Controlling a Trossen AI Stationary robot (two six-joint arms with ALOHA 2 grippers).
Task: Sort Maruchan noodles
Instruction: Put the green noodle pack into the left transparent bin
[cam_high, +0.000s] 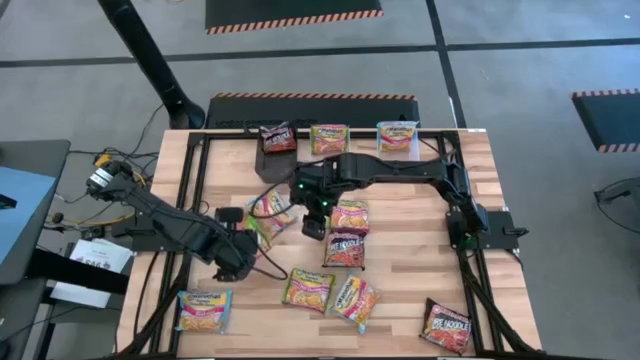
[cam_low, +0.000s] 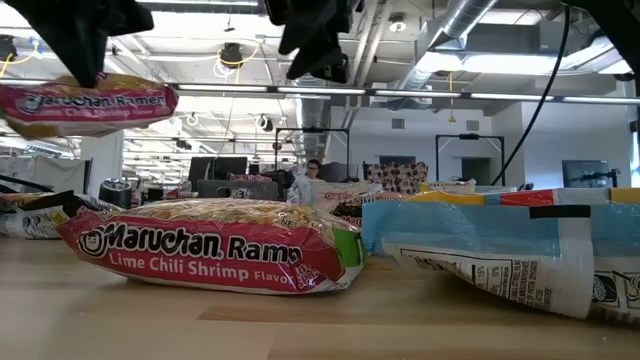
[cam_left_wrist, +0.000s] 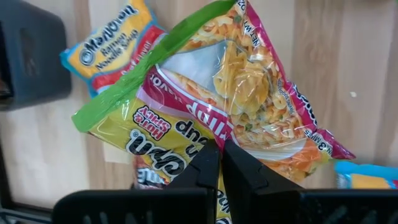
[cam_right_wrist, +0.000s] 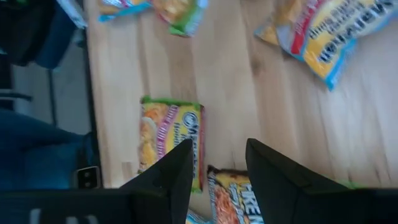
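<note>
The left tool (cam_left_wrist: 219, 163) is pinched shut on the edge of a pink-and-green plastic Maruchan ramen packet (cam_left_wrist: 249, 87), holding it raised above the pale wooden surface (cam_high: 420, 290), left of centre. The right tool (cam_right_wrist: 219, 165) hangs over the middle of the surface with its fingers parted and nothing between them; below it lie a yellow-and-pink packet (cam_right_wrist: 168, 140) and a dark brown packet (cam_right_wrist: 231, 196). Other packets lie scattered: three along the far edge (cam_high: 335, 138), several towards the near edge (cam_high: 330, 292).
</note>
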